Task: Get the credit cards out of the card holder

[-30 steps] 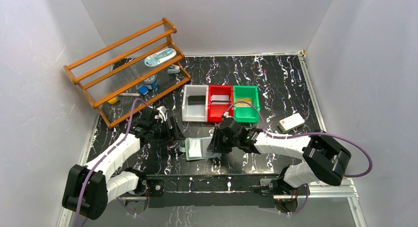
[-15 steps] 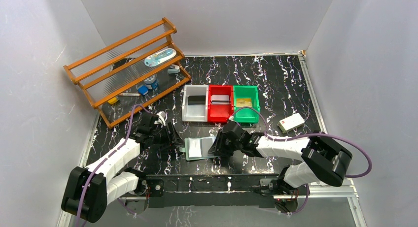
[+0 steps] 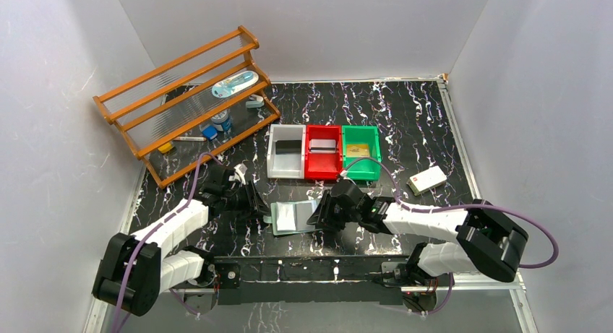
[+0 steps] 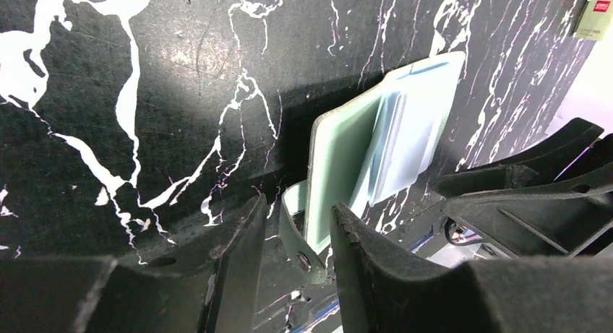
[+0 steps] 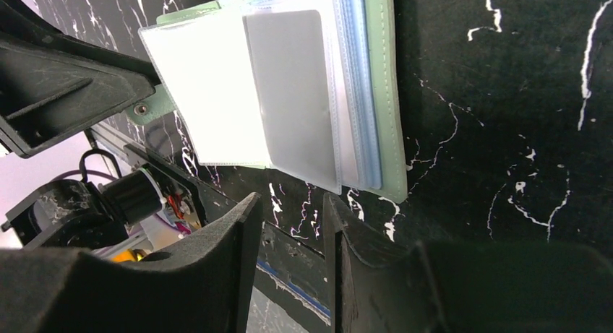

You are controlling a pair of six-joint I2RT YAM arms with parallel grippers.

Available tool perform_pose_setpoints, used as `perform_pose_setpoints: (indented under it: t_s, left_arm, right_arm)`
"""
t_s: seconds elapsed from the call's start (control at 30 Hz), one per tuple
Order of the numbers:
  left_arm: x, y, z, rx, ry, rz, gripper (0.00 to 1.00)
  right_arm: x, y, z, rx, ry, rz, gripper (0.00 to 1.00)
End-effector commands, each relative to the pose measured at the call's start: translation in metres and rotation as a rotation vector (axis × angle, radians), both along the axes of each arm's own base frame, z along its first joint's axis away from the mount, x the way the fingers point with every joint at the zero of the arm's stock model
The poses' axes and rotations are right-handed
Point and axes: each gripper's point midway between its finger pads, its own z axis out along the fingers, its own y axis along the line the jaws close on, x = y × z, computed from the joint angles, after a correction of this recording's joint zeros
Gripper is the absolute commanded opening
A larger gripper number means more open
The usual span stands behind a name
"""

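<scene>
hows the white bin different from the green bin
The white bin is at the left end of the row, the green bin at the right end. The white bin holds a dark card, the green bin a tan card. Both are open-topped, the same size, touching the red bin between them.

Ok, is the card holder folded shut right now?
No, the card holder is open, its clear pockets exposed with a grey card showing in one.
</scene>
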Motion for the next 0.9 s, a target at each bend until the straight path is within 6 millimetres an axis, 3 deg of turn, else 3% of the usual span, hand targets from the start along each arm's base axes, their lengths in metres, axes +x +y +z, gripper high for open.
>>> perform_pose_setpoints:
  t_s: [0.0,0.27,0.53,0.87]
  left_arm:
    - [-0.005,-0.003,0.000,-0.018,0.024,-0.032,0.36]
    - [-0.008,-0.004,0.000,-0.025,0.024,-0.026,0.38]
    - [-0.009,-0.006,0.000,-0.030,0.034,-0.034,0.35]
    - [-0.012,-0.006,-0.004,-0.036,0.040,-0.026,0.31]
  right_arm:
    - [-0.001,-0.001,-0.007,-0.028,0.035,-0.024,0.45]
    - [0.001,0.005,-0.016,-0.030,0.057,-0.039,0.43]
    - [0.001,0.014,-0.009,0.024,0.049,-0.027,0.38]
    - [0.001,0.022,-0.003,0.112,0.034,-0.029,0.39]
